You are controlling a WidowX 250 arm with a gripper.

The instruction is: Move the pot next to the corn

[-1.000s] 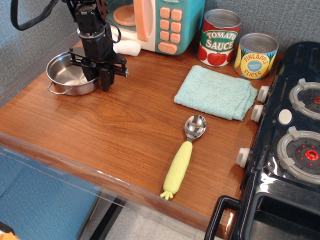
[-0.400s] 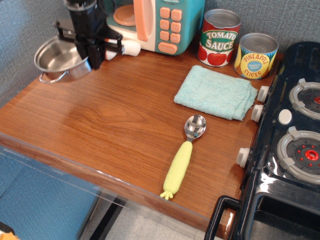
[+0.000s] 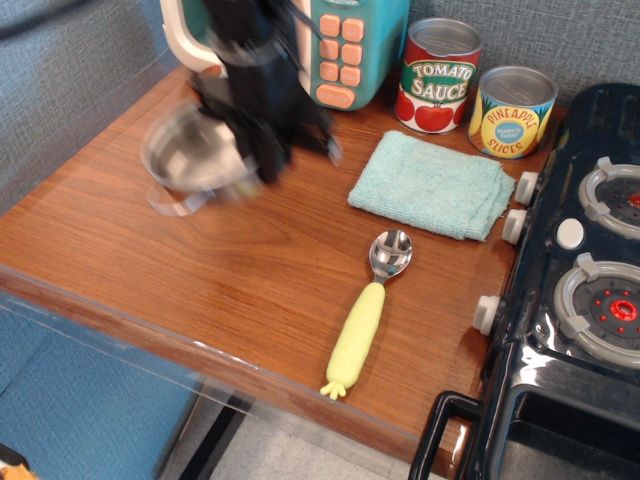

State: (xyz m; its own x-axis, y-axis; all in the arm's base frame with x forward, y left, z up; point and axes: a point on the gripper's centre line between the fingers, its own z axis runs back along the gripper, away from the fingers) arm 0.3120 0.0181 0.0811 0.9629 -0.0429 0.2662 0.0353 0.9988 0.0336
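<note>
The shiny steel pot (image 3: 190,158) is blurred by motion and hangs above the wooden counter at the left centre. My black gripper (image 3: 262,150) is shut on the pot's right rim and holds it up. The corn (image 3: 357,335), a pale yellow spoon handle with a frilled tip and a metal spoon bowl (image 3: 391,253) at its far end, lies near the counter's front edge, well to the right of and below the pot.
A folded mint cloth (image 3: 430,184) lies right of the gripper. A tomato sauce can (image 3: 438,75) and a pineapple can (image 3: 512,111) stand at the back. A teal toy microwave (image 3: 340,45) is behind the arm. A black toy stove (image 3: 590,270) fills the right side.
The gripper lifted the pot from the far left of the counter, then carried it right and toward the front. The corn and cloth have not moved.
</note>
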